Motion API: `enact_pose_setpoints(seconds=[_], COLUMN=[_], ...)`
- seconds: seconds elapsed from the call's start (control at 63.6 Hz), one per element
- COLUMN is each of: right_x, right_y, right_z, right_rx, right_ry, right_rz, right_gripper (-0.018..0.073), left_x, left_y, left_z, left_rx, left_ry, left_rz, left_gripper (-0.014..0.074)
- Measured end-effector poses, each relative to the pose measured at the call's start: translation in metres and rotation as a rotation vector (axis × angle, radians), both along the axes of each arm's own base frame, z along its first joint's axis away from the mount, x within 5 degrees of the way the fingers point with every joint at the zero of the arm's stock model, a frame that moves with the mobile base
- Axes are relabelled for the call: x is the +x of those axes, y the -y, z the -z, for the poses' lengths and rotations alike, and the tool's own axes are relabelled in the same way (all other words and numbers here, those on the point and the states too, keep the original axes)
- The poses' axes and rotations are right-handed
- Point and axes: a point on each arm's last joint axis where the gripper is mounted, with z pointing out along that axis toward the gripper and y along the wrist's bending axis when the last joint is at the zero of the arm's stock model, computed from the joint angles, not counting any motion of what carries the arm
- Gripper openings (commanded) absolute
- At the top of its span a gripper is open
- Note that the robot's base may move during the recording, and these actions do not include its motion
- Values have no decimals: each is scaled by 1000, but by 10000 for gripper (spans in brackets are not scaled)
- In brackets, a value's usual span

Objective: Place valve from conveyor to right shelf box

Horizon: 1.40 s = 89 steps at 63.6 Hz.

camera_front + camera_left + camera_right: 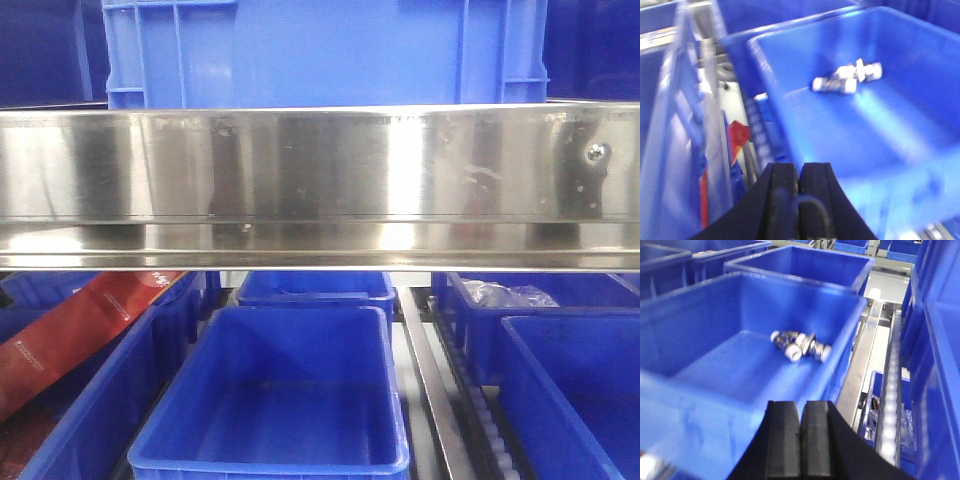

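One valve, a small metal fitting with white plastic ends, lies on the floor of a blue box at the centre of the right wrist view, close to the box's far wall. Seen from the left wrist camera, the same fitting sits in the upper middle of the frame, a little blurred, and nothing touches it. It may be two short pieces lying against each other; the pictures do not settle that.

By the look of it the piece is rigid, compact and light, its metal body likely smooth and apt to roll. The waist between the white ends seems the surest place to pinch it.

Both grippers hang clear of it. At the bottom centre of its frame, the right gripper shows black fingers pressed together with nothing between them; the left gripper shows the same, its pads meeting along a thin seam.

Further out, a roller rail runs down the right of the right wrist frame. From the front camera, a steel shelf edge spans the picture above more blue bins. No conveyor belt appears in any view.
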Motion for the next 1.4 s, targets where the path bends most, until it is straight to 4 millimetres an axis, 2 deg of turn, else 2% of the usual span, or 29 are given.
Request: enact_pose_setpoints(seconds=[0.126,0.299,0.472,0.566,0.629,0.802,1.4], right_x=[-28,-54,-64,-65,-65,-65,-64], right_y=[11,21,26,26,27,27,27], right_z=[31,75,118,140,148,153,152], right_rx=[19,30,33,29,30,31,36], right_ry=[41,68,75,66,68,72,85], right_rz=[7,15,23,28,31,32,34], right_gripper=[-156,-156,-156,-156,-156,-156,-156], left_x=[-40,-87,-107,-110,-110,-109,-109], left_y=[-10,-21,-26,-26,-26,-27,-27], left_z=[30,78,124,146,158,169,166], left_rx=[-21,-65,-112,-164,-184,-195,-202], left_ry=[76,182,240,247,251,242,272], left_rz=[-2,-6,-10,-16,-22,-28,-30], left_gripper=[-111,-111,-111,-111,-111,-111,-111])
